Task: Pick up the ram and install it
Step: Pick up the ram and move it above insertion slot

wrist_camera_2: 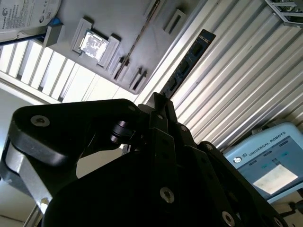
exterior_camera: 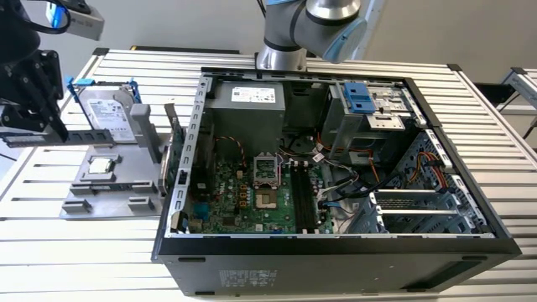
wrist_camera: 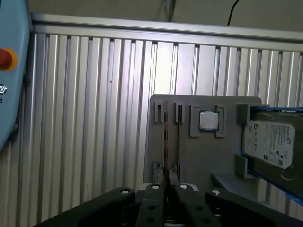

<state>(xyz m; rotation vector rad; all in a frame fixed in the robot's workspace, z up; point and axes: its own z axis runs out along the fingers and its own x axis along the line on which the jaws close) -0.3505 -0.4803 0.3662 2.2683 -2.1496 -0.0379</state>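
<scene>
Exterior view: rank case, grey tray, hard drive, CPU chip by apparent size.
Largest to smallest:
1. case
2. grey tray
3. hard drive
4. CPU chip
The drive and chip sit on the tray, so nearness hardly skews them.

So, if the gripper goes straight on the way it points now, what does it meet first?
Probably the grey tray; the ram it holds would touch first. Depth is unclear.

Bright, even light (glare on the table, second wrist view)
</scene>
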